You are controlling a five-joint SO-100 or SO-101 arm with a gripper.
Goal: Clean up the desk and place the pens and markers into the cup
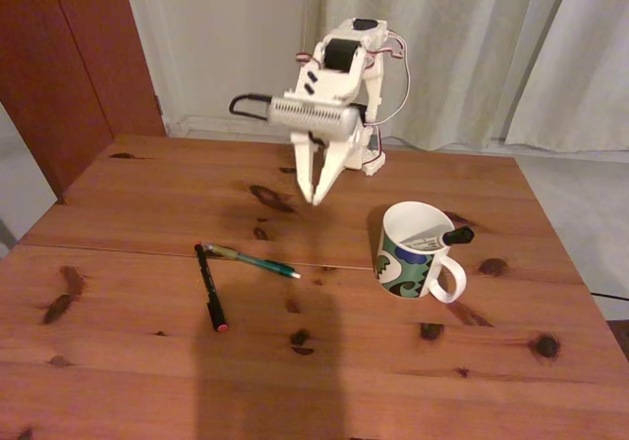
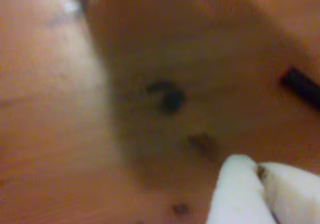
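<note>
End effector (image 1: 316, 196): empty, tips pressed together, pointing down above the tabletop (image 1: 118, 361).
Cup (image 1: 413, 253): lower right of it; marker (image 1: 444, 238) inside, mostly hidden.
Teal pen (image 1: 257, 261), black pen (image 1: 210, 288): lower left, ends touching.
Wrist view: blurred; fingertips (image 2: 240, 194) cropped.

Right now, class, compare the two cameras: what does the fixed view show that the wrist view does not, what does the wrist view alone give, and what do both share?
Fixed view alone: the white patterned ceramic mug holding the white marker with black cap, the teal-green pen, the red-tipped black pen, and the white robot arm.

Wrist view alone: a blurred close-up of the two white fingertips pressed together.

Both: the reddish-brown wooden desk with dark knots, and the shut gripper.
</note>
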